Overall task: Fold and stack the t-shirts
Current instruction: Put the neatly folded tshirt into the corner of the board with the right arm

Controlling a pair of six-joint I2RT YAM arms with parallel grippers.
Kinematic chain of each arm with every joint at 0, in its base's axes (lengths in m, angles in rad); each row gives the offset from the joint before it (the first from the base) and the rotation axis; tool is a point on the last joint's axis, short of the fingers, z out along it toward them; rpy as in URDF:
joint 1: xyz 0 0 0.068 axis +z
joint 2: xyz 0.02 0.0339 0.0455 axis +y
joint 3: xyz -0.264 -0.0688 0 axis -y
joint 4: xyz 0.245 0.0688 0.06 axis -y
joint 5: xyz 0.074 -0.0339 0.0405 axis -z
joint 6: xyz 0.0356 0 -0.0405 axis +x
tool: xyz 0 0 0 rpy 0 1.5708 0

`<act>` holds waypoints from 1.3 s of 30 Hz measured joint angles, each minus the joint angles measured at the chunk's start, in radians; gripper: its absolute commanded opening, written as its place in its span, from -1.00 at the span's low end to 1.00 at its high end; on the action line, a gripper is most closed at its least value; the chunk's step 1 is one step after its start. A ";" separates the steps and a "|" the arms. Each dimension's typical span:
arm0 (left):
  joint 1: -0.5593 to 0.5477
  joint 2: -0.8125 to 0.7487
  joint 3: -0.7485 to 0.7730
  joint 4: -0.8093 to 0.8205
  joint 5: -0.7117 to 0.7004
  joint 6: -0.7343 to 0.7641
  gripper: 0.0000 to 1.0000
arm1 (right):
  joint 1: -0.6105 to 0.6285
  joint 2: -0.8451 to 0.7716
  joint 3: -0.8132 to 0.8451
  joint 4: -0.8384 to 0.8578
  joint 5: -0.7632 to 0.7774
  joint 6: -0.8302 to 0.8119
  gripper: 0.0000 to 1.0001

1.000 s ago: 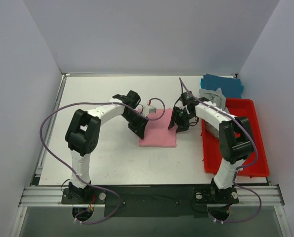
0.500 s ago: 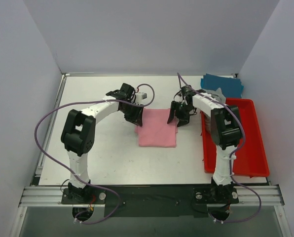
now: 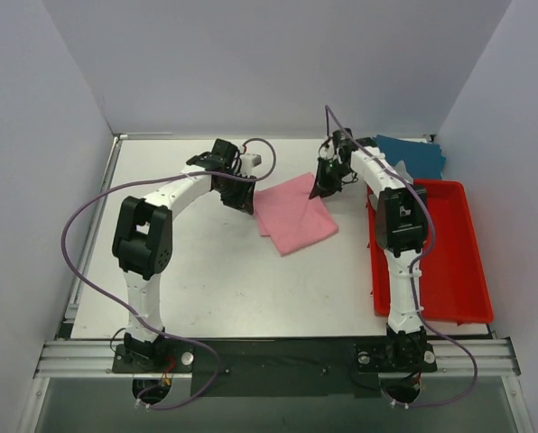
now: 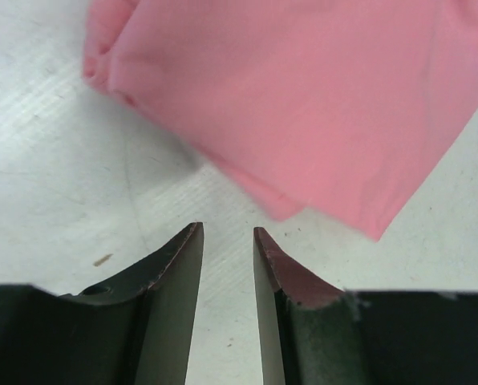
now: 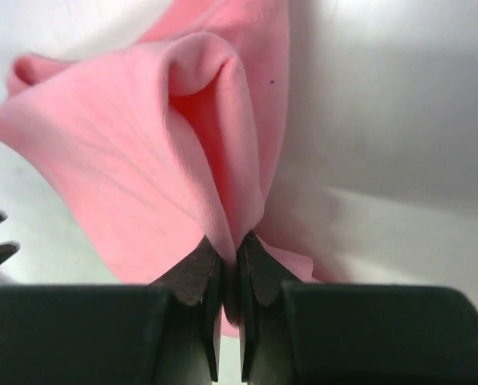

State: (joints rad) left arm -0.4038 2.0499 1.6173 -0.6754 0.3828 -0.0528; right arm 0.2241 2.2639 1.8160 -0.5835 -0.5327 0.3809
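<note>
Two grippers met at the far side of one folded pink t-shirt (image 3: 292,221), which lay skewed on the white table (image 3: 224,289) near its middle, one corner pointing toward the near edge. The right gripper (image 5: 231,241) was clenched on a bunched fold of that shirt's cloth, and the fabric rose from between its fingertips in a soft ridge. Seen from above, this grip sat at the shirt's far right corner. The left gripper (image 4: 227,233) stood released, with a narrow gap between its dark fingers and only bare table showing through. The shirt's edge lay just beyond the tips without touching them. A teal-blue t-shirt (image 3: 418,155) lay at the far right corner of the table, by the far end of the red plastic bin (image 3: 454,262) that stood along the right side.
</note>
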 measured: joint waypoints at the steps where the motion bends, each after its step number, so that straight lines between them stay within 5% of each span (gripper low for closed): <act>1: 0.002 0.000 0.014 -0.001 -0.012 0.008 -0.17 | -0.003 0.035 0.098 -0.039 0.031 -0.027 -1.00; 7: 0.019 0.000 0.072 -0.005 -0.097 0.065 -0.17 | -0.019 0.185 0.527 -0.195 0.293 -0.194 -1.00; 15: 0.025 0.000 0.072 -0.018 -0.146 0.096 -0.17 | -0.050 0.202 0.563 -0.081 0.669 -0.461 -1.00; 30: 0.040 0.000 0.072 -0.017 -0.189 0.118 -0.17 | -0.129 0.202 0.599 0.132 0.742 -0.620 -1.00; 39: 0.044 0.000 0.072 -0.017 -0.214 0.126 -0.17 | -0.208 0.199 0.613 0.147 0.650 -0.736 -1.00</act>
State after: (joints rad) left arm -0.3595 2.0499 1.6897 -0.6926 0.1688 0.0734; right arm 0.0162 2.4626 2.4294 -0.4366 0.1177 -0.3553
